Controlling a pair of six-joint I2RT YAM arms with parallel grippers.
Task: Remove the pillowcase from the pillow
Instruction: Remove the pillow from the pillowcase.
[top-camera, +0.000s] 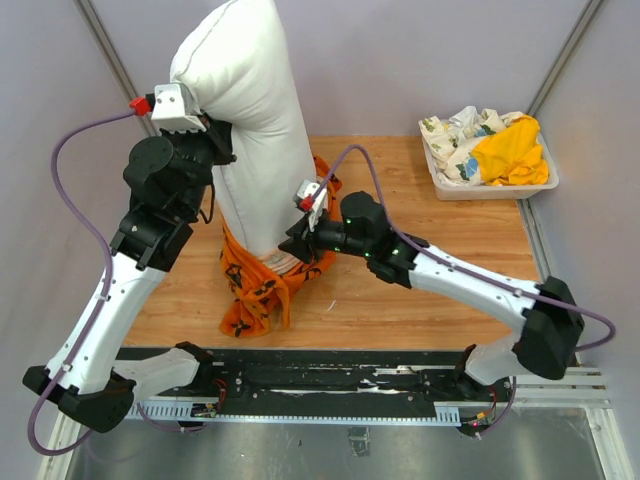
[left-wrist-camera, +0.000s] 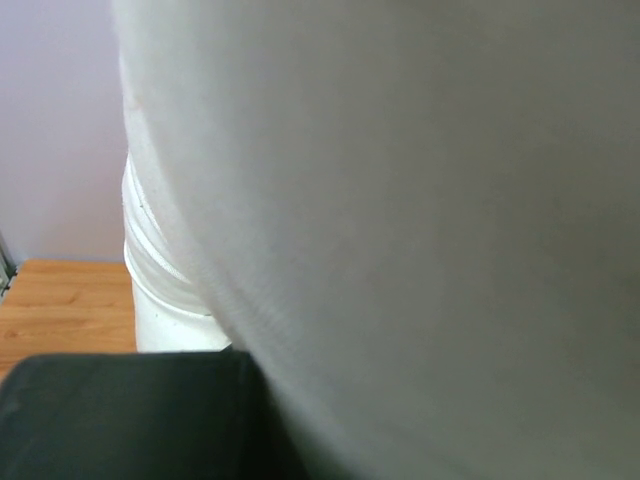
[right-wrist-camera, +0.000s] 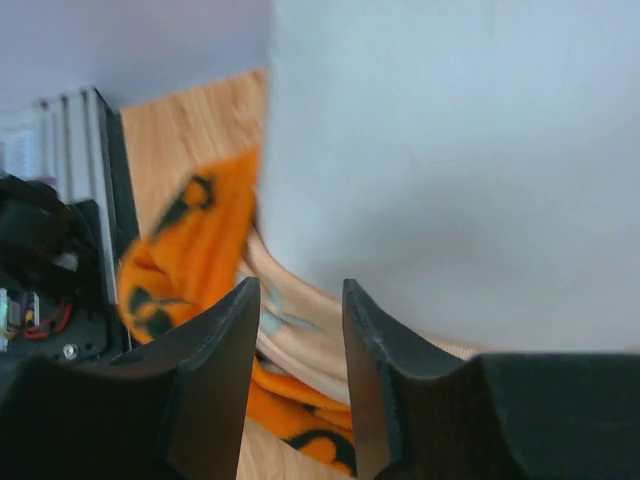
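Observation:
The white pillow (top-camera: 250, 110) stands upright and tall at the left of the wooden table. My left gripper (top-camera: 222, 135) is pressed into its left side, shut on a fold of it. In the left wrist view the pillow (left-wrist-camera: 400, 200) fills nearly the whole picture and hides all but one jaw. The orange pillowcase (top-camera: 255, 285) with black motifs is bunched around the pillow's bottom end and spills onto the table. My right gripper (top-camera: 300, 232) sits low at the pillow's right side. Its jaws (right-wrist-camera: 300, 290) stand open and hold nothing, just in front of the pillowcase's (right-wrist-camera: 190, 240) turned-out rim, under the pillow (right-wrist-camera: 450, 150).
A white bin (top-camera: 490, 190) at the back right holds a yellow cloth (top-camera: 510, 150) and a white floral cloth (top-camera: 455, 135). A black mounting rail (top-camera: 330, 380) runs along the near edge. Grey walls close in the back and sides.

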